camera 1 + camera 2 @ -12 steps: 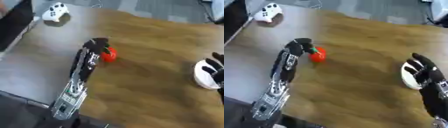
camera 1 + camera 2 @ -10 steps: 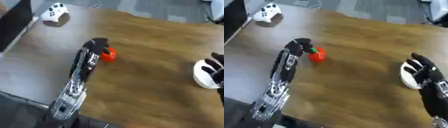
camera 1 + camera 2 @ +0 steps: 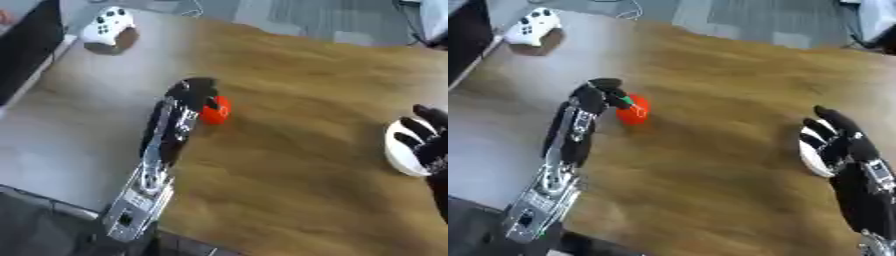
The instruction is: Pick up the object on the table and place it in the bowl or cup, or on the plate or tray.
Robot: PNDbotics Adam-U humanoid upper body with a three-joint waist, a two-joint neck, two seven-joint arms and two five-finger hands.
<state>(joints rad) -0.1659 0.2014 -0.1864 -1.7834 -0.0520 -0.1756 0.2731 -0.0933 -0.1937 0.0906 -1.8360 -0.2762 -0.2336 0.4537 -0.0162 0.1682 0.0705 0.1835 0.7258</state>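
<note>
Both eye views: head-mounted, looking steeply down at wooden table (image 3: 297, 150), apparently tilted; near-identical overlap, right eye offset sideways.

The table (image 3: 297, 100) is brown wood grain with a soft sheen. Touching the matt black left hand (image 3: 598, 94) lies a smooth, glossy red tomato (image 3: 633, 110). Under the right hand (image 3: 842, 142), also matt black, sits a smooth white bowl (image 3: 401, 150).
</note>
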